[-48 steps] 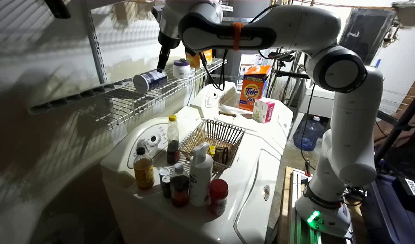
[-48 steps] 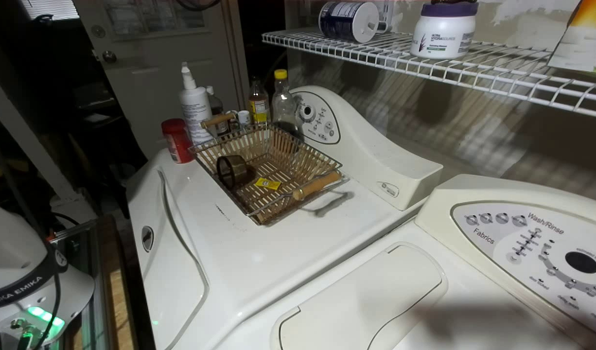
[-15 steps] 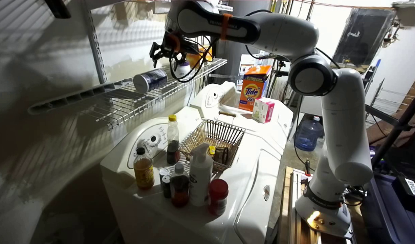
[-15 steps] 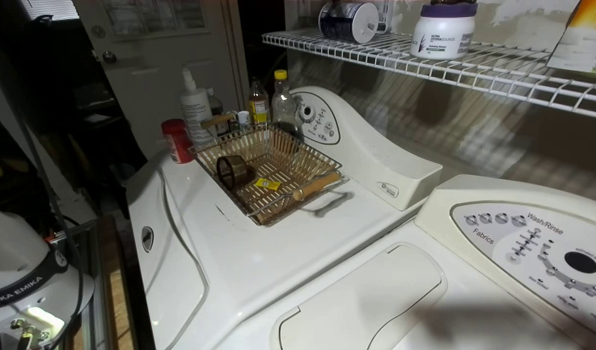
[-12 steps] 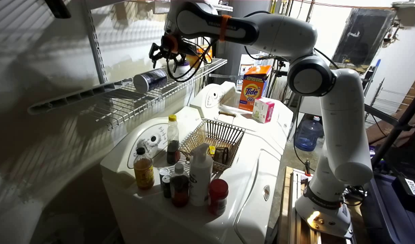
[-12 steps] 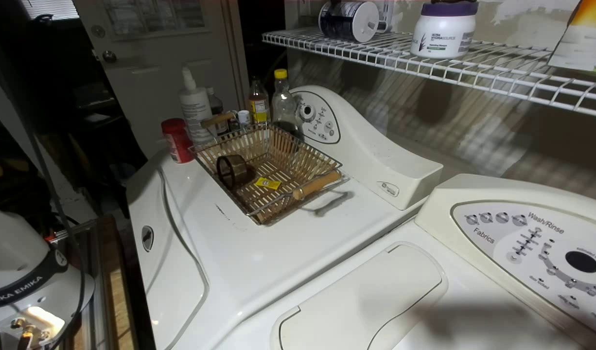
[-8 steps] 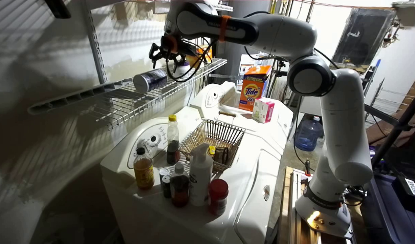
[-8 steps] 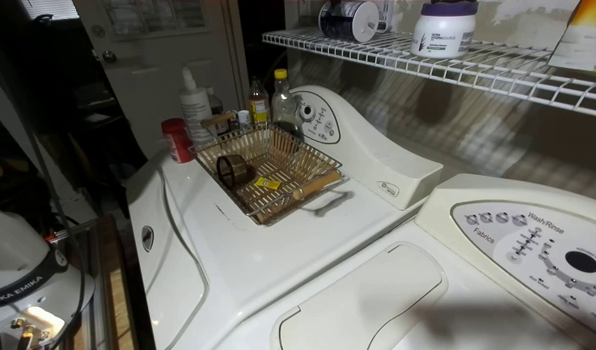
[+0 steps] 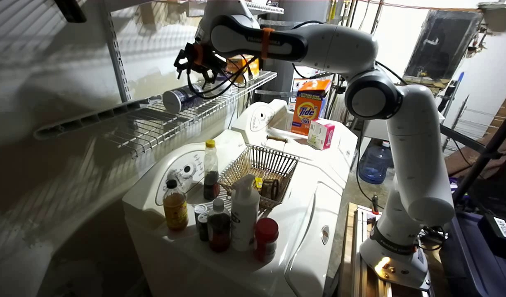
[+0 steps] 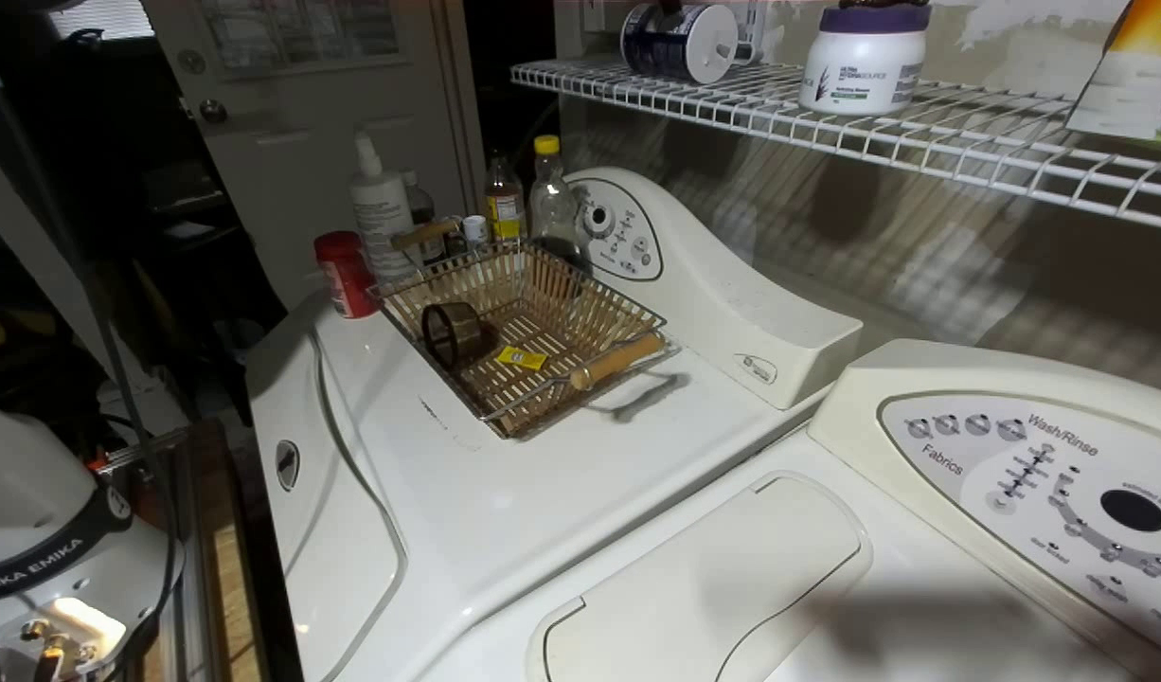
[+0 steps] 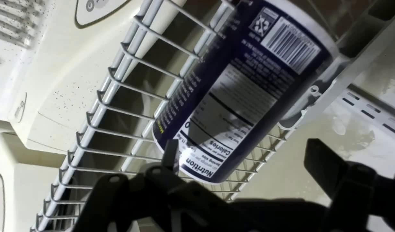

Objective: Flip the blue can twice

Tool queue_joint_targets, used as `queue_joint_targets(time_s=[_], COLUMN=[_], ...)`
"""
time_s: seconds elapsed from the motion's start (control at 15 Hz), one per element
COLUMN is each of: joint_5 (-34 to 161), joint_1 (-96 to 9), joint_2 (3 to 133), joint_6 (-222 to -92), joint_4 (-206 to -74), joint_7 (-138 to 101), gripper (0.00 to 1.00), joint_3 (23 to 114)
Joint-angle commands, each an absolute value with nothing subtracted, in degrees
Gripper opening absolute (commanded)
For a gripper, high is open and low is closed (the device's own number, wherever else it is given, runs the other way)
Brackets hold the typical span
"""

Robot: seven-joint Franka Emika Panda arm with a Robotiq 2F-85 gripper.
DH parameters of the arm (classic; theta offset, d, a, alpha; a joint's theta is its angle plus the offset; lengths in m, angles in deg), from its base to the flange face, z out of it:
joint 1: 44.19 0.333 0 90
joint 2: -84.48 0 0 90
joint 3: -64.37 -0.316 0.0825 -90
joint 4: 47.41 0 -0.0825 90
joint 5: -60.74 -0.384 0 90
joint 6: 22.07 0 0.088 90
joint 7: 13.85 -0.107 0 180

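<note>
Blue can, lying lengthwise along wire shelf, one end facing jar, pincer wide

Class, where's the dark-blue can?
In an exterior view, the dark-blue can lies on its side on the wire shelf, upper right of centre, left of the Ultra HydraSource jar.

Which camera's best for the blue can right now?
Wrist view: the blue can is largest there, its barcode and nutrition panel facing the camera, though the top edge crops it. Both exterior views show it smaller, on its side, each with a pale end visible.
</note>
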State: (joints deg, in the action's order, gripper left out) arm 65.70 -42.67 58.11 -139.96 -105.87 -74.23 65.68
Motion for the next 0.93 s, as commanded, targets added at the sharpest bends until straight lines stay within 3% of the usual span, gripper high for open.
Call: queue_joint_targets(time_s=[0.0,0.87], joint_5=[66.33,64.62], joint_1=[-42.06,-42.66], joint_2=[57.96,53.84], joint_6=[-138.96,-138.46], joint_4=[-106.18,-103.78], joint_7=[-80.57,-93.36], gripper=[1.00,1.00], joint_3=[66.91,66.96])
